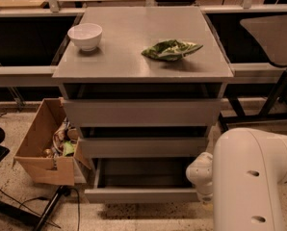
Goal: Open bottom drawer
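The bottom drawer [141, 195] is the slimmest of three grey fronts on the grey cabinet [134, 66]. It stands pulled out toward me, and its smooth grey tray interior [143, 173] shows. My white arm [252, 177] fills the lower right, and its rounded joint [201, 173] sits beside the drawer's right end. My gripper shows only in part in this view; its fingers are mostly hidden by the arm.
A white bowl [85, 35] and a green crumpled bag [171, 49] lie on the cabinet top. The top drawer front [141, 112] and the middle drawer front [143, 147] are above. An open cardboard box [42, 150] of items stands on the floor at the left. Dark cables [18, 201] run across the floor.
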You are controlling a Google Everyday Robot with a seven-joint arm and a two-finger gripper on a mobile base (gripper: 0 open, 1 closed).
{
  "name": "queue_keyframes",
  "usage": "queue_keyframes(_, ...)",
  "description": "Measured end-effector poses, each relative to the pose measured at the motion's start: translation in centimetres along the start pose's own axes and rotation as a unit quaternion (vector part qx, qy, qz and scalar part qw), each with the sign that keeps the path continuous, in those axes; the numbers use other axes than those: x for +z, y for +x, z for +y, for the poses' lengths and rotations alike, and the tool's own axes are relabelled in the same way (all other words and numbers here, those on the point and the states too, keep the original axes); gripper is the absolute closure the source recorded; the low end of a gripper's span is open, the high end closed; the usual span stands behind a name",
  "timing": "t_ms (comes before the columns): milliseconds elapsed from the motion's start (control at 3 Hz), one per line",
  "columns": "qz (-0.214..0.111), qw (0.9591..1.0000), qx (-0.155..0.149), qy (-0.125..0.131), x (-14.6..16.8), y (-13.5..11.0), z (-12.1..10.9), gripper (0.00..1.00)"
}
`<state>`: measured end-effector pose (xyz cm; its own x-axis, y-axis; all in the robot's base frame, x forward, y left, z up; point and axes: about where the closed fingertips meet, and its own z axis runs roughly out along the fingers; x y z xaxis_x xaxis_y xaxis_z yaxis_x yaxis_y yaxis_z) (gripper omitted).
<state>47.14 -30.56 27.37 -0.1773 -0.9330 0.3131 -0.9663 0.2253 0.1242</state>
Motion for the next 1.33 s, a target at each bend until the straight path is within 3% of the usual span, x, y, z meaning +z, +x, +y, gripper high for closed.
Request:
queue_keyframes(333, -0.038, 0.9967, -0.063, 0.035, 0.3, -4.7, -1.1, 0.27)
queue_keyframes(667, -0.096, 0.9866, -0.111, 0.071, 0.2, -9.2, -2.0, 0.04)
queue_keyframes(1000, -0.142, 0.9735, -0.153, 0.094, 1.1, -14.0, -2.8, 0.00)
queue_keyframes(1333, -0.142, 0.9735, -0.153, 0.093, 1.1, -14.0, -2.8, 0.00)
